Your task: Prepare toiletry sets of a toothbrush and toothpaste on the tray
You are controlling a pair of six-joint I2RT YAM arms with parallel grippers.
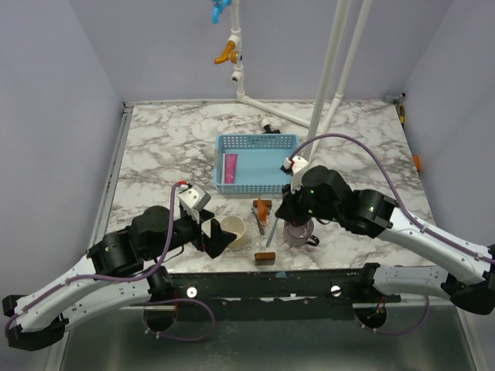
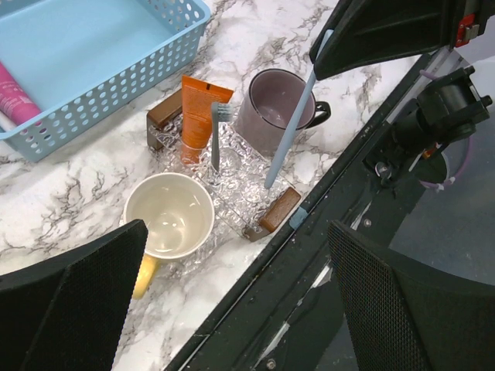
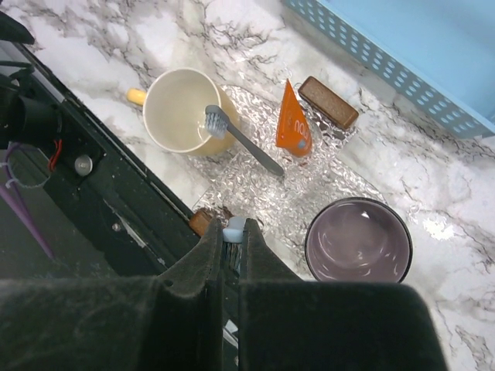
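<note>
a: the right end effector [image 3: 230, 238] is clenching the slim pale blue plastic toothbrush [image 2: 290, 131] by its upper end. the brush is hanging tilted across the front of the round purple mug [image 2: 259, 127], with its lower tip over the clear textured glass tray [image 2: 236, 193].

b: we are judging it light and stiff, but thin and smooth, so a pinch at the very end is risking a swing or a slip. we are thinking a hold nearer mid-handle would be steadier.

a: the flat orange toothpaste tube [image 2: 197, 116] is standing upright on the tray, just beside a dark grey toothbrush [image 2: 216, 143]. we are guessing its body is soft, so pinching across the flat sides is looking best.

b: the left end effector [image 1: 214, 233] is standing wide open and grasping nothing, near the cream ceramic cup [image 2: 166, 185].

a: the white marble-patterned surface [image 2: 77, 193] is looking hard and slick, so we are expecting the glass tray to slide if nudged.

b: a pale blue perforated plastic basket [image 2: 116, 85] is sitting behind the tray. lilac walls [image 1: 46, 77] are closing in on three sides, and white pipes [image 1: 332, 54] are rising at the back. between mug and cup we are seeing little room.
</note>
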